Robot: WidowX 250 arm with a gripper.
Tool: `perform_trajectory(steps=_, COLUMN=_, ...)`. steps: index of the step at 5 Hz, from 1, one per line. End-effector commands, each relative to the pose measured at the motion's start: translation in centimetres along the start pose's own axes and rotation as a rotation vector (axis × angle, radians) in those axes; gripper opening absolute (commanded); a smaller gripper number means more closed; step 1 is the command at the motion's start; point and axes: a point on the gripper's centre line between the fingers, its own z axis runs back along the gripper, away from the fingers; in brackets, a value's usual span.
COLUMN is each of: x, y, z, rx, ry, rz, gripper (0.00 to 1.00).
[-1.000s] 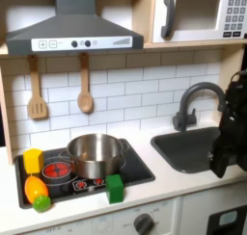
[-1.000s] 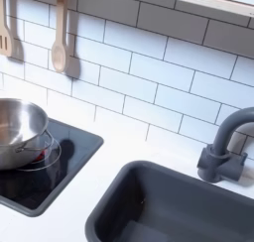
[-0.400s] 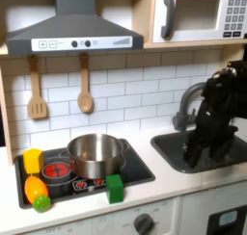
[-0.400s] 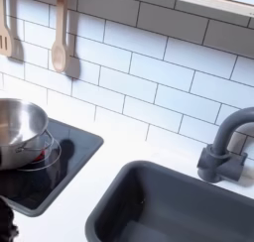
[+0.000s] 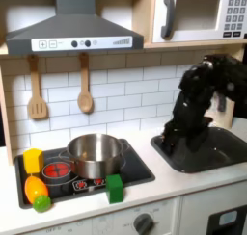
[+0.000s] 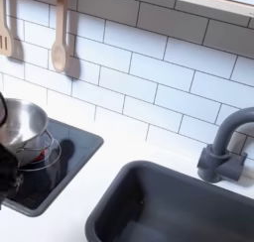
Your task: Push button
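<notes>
I see my black gripper [image 5: 167, 140] over the dark grey sink's [image 5: 217, 154] left edge (fingers' state: I cannot tell).

A black robot arm [image 5: 205, 90] reaches in from the three o'clock side of the first exterior view, bent at the elbow and angled downward toward seven o'clock. Its gripper [image 5: 168, 138] points down at the arm's lower end; motion blur hides how the jaws stand.
</notes>
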Motion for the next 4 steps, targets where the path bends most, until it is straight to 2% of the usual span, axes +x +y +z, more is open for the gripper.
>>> perform_trajectory(steps=1, x=3.4, y=1.7, z=0.4, rx=-0.015, ry=-0.078, rz=0.024, gripper=0.00)
perform_trajectory(steps=2, x=5.6, y=2.7, z=0.7, rx=-0.023, ry=-0.147, rz=0.021, gripper=0.00)
perform_trajectory(steps=4, x=8.9, y=3.8, z=0.7, rx=-0.016, ry=-0.235, rz=0.013, gripper=0.00)
